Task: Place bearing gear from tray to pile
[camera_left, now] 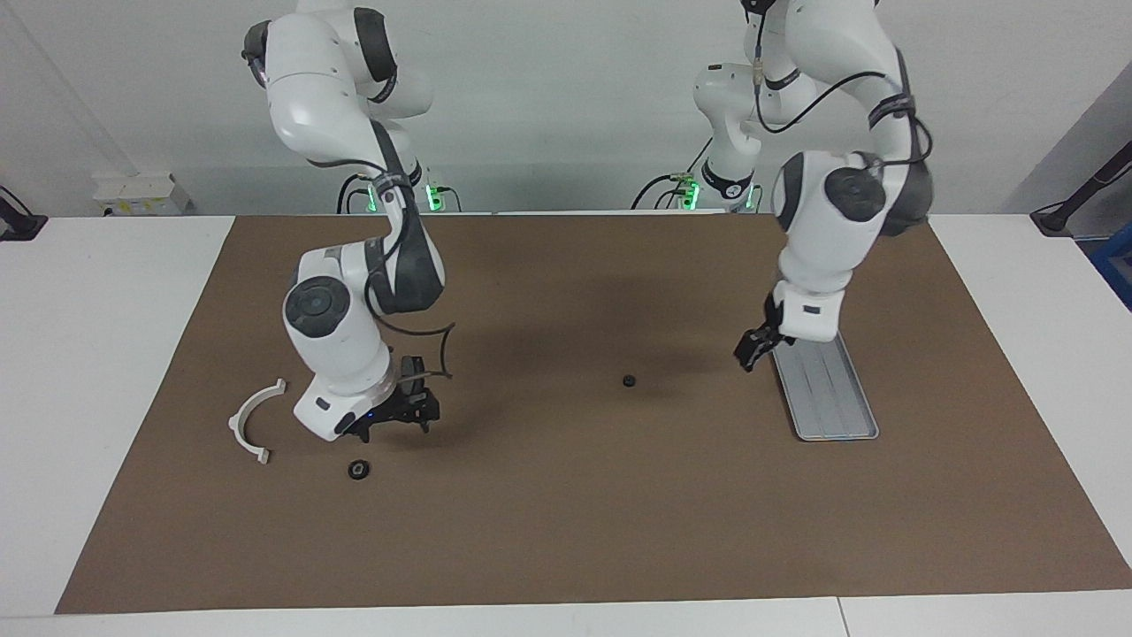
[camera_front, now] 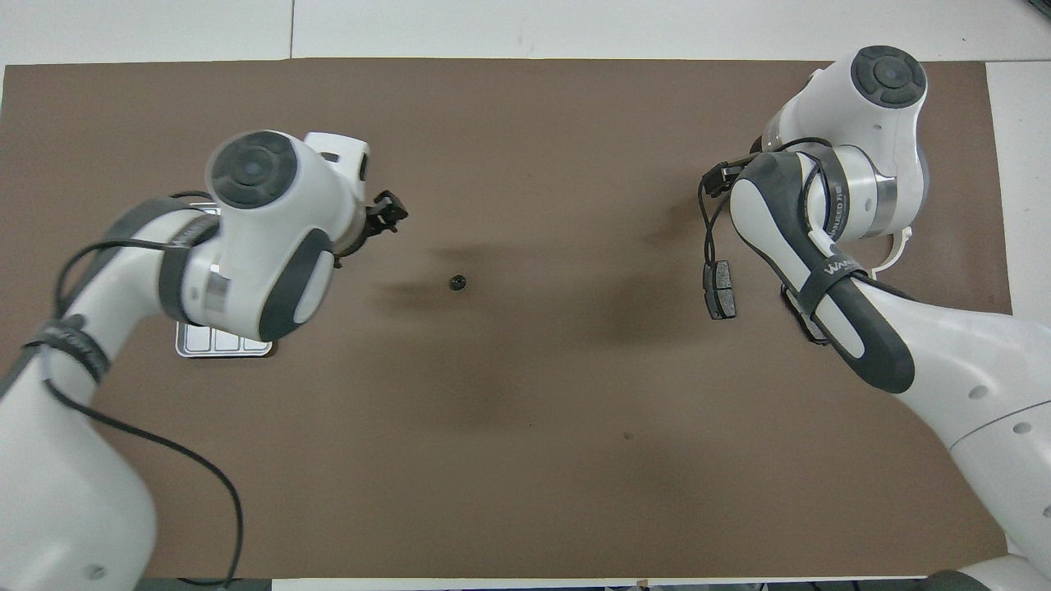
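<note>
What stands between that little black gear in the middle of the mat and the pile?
A second gear lies on the mat between the small black gear and the pile's white half-ring. Only the right gripper hangs over that path, close to the pile.
</note>
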Controlling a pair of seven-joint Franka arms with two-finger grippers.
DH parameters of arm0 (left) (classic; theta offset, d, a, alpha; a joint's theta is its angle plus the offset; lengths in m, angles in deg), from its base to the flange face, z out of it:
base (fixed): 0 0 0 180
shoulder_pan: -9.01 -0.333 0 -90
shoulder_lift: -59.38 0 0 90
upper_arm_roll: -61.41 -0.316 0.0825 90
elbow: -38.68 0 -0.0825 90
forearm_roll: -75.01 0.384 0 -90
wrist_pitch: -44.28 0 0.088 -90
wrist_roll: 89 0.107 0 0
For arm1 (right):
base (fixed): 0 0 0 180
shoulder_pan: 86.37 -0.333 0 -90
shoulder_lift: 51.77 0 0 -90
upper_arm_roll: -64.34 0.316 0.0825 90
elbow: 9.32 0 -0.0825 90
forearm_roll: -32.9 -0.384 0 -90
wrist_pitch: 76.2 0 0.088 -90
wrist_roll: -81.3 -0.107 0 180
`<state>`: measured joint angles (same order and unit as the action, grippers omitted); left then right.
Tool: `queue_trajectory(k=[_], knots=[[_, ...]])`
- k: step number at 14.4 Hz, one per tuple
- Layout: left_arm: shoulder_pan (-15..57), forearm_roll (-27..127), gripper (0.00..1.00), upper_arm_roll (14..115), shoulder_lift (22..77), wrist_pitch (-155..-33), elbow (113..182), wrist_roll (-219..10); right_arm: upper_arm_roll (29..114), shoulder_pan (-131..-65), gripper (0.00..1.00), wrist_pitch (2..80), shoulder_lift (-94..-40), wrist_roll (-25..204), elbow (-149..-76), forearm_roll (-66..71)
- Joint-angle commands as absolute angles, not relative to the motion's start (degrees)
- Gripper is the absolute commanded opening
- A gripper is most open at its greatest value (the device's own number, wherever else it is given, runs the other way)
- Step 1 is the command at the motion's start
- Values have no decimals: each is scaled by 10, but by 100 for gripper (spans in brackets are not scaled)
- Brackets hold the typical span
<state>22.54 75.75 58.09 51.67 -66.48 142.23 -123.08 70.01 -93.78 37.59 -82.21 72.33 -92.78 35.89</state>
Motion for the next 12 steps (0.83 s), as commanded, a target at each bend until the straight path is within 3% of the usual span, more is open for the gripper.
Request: queue_trajectory(k=[1, 3, 7, 12], knots=[[198, 760, 100, 588, 580, -602, 1442, -1157, 701, -998, 100, 332, -803, 578, -913, 352], [173, 760, 100, 588, 620, -555, 1445, -1118, 702, -1056, 100, 324, -803, 452, -901, 347], [124, 750, 100, 600, 625, -563, 1447, -1046, 703, -1147, 100, 324, -807, 317, -898, 352], [122, 752, 100, 601, 623, -529, 1407, -1031, 700, -1213, 100, 330, -894, 245, -819, 360]])
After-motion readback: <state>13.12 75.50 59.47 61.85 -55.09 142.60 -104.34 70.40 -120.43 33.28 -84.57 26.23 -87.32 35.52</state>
